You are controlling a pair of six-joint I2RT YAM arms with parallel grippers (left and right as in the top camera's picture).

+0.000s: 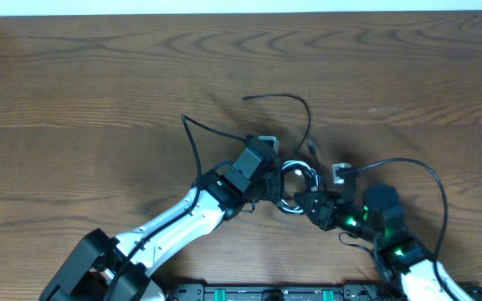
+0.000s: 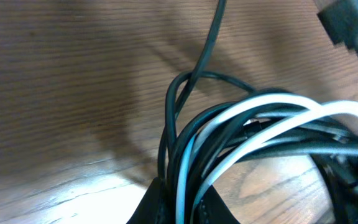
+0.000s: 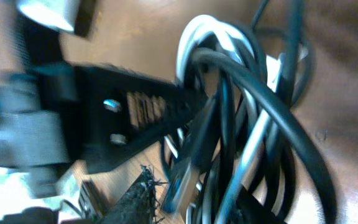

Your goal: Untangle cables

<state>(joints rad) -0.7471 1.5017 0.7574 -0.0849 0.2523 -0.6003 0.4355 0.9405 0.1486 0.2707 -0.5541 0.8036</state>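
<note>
At 4 o'clock from the centre of the table [image 1: 99,84], toward the front edge, the cables [image 1: 296,177] sit as one tight coil. Both tools are at it.

1. Pose of the left arm [image 1: 174,221]: it enters from 7 o'clock and reaches toward 2 o'clock, with the forearm low over the wood. The left gripper [image 1: 272,179] meets the coil on its 9 o'clock side. On the left wrist view I read its fingers [image 2: 151,208] as pressed together on the coil. Several black strands and the white cable [image 2: 303,109] run down between them at the bottom edge of the frame.

2. Pose of the right arm [image 1: 392,238]: it enters from 5 o'clock and reaches toward 10 o'clock, elbow folded, with green lights [image 1: 351,221] showing on its housing. The right gripper [image 1: 311,201] meets the coil on its 5 o'clock side. On the right wrist view the strands and a plug [image 3: 180,180] pass beside one of its fingers. That frame is blurred, so I cannot tell whether the fingers clamp the coil or only straddle it.

3. Loose end: one thin black tail [image 1: 295,104] leaves the coil at 12 o'clock, arches over, and ends toward 10 o'clock.

4. Relation of the tools: they face each other across the coil, close together.
</note>
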